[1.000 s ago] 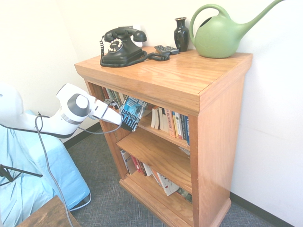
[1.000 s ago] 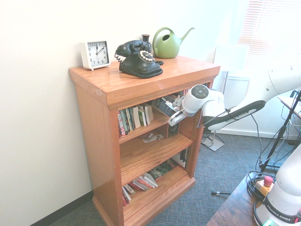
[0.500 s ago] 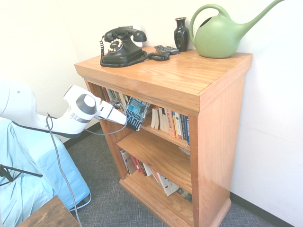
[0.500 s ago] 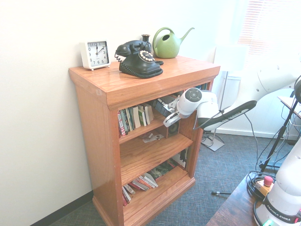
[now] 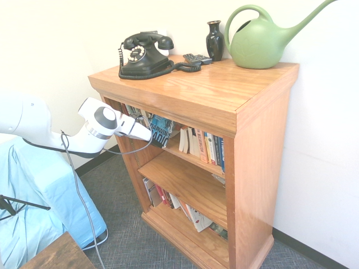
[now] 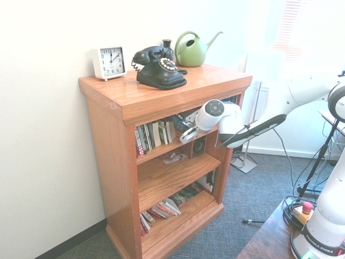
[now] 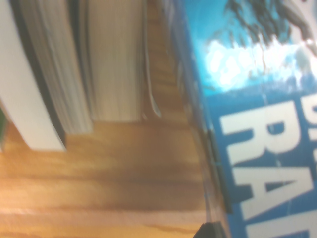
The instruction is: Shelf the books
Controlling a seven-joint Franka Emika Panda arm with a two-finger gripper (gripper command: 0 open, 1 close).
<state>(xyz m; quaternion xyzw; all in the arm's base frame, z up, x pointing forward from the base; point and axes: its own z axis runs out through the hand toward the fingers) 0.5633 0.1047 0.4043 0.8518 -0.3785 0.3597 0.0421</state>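
My tool (image 5: pixel 149 136) is at the front of the bookcase's upper opening, its fingers pressed together, right by the lower left part of the thick paperback (image 5: pixel 161 129) in the first exterior view. I cannot tell from here whether they touch the cover.

The book is in that upper opening, tilted, its blue front with the big white title facing outward. In the wrist view I see its cover and a blurred side edge, with a gap of bare wood between it and the neighbouring page blocks.

In the first exterior view, a row of upright books (image 5: pixel 196 143) is to its right on the same level, and more spines (image 5: pixel 132 112) show to its left. Lower down in the honey-coloured bookcase (image 5: pixel 258 145), slim volumes (image 5: pixel 190 214) lean along the bottom level.

On the bookcase's top I have a black rotary telephone (image 5: pixel 145 60) with its coiled cord, a remote (image 5: pixel 197 59) next to a dark vase (image 5: pixel 215 42), and a green watering can (image 5: pixel 258 46). The second exterior view adds a square white clock (image 6: pixel 110 63) beside the telephone.

Further out, a light blue cover (image 5: pixel 56 185) hangs below the arm (image 5: pixel 84 137), and a corner of the brown desk (image 5: pixel 60 255) shows at the bottom.
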